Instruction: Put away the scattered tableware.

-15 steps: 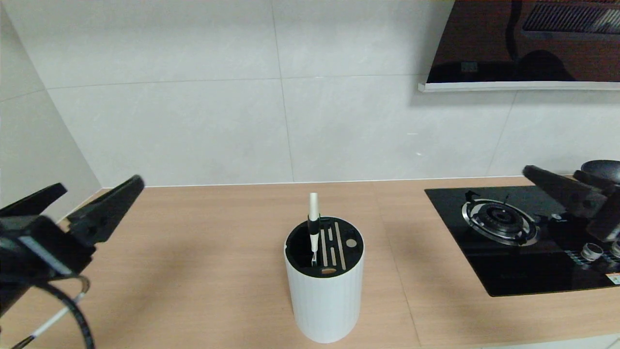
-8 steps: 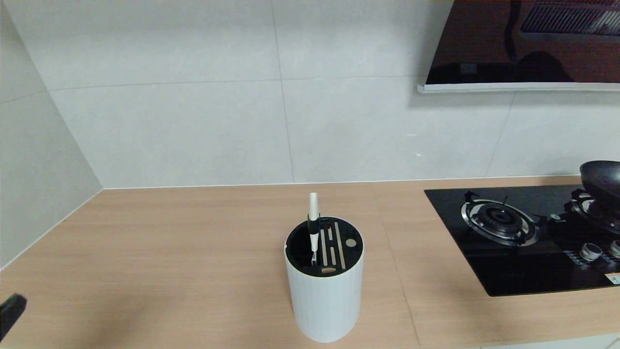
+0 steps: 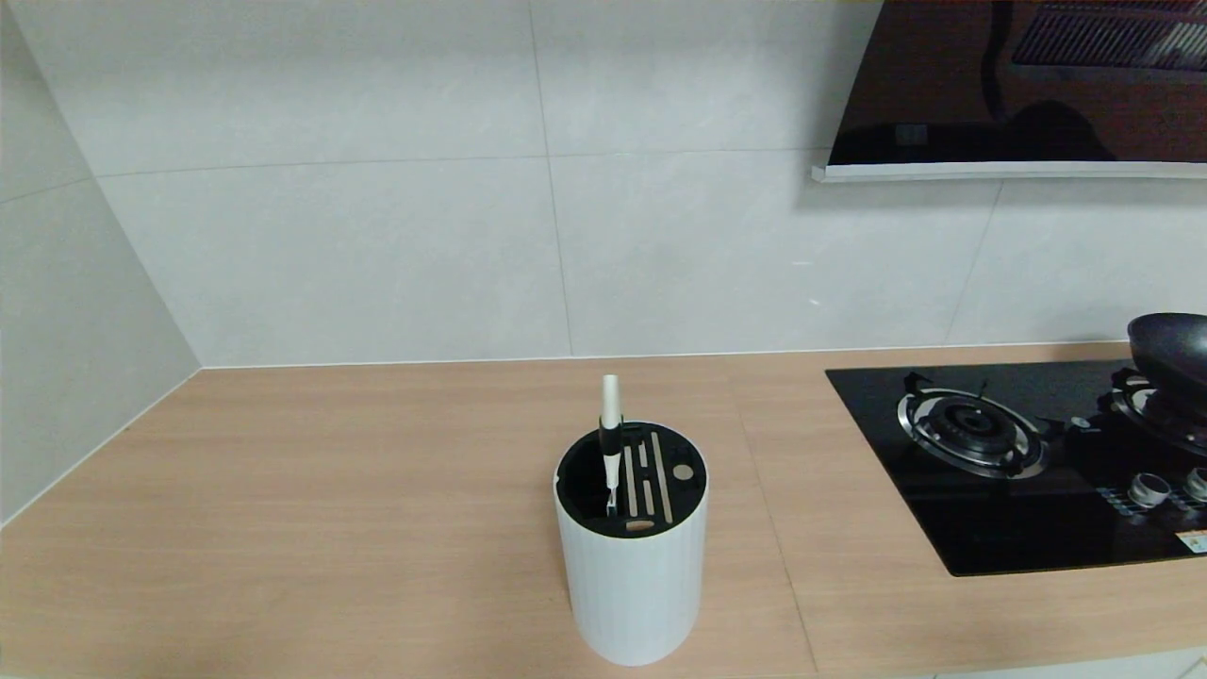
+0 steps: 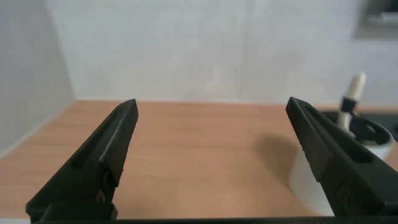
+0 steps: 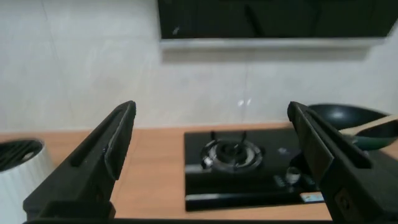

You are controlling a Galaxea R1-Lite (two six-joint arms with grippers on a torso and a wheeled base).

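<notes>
On the counter [image 3: 330, 490], utensil [image 3: 610, 420] stands in holder [image 3: 632, 585]; left end effector [image 4: 211, 104] wide; right end effector [image 5: 211, 106] wide.

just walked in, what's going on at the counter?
Nothing is being handled right now. One utensil with a pale handle stands upright in the white holder on the wooden counter. The left gripper and right gripper are both empty, jaws wide apart, clear of the holder. A dark pan sits on the hob to the right.

matt wood counter [image 3: 377, 490], glossy glass hob [image 3: 1018, 509]
</notes>
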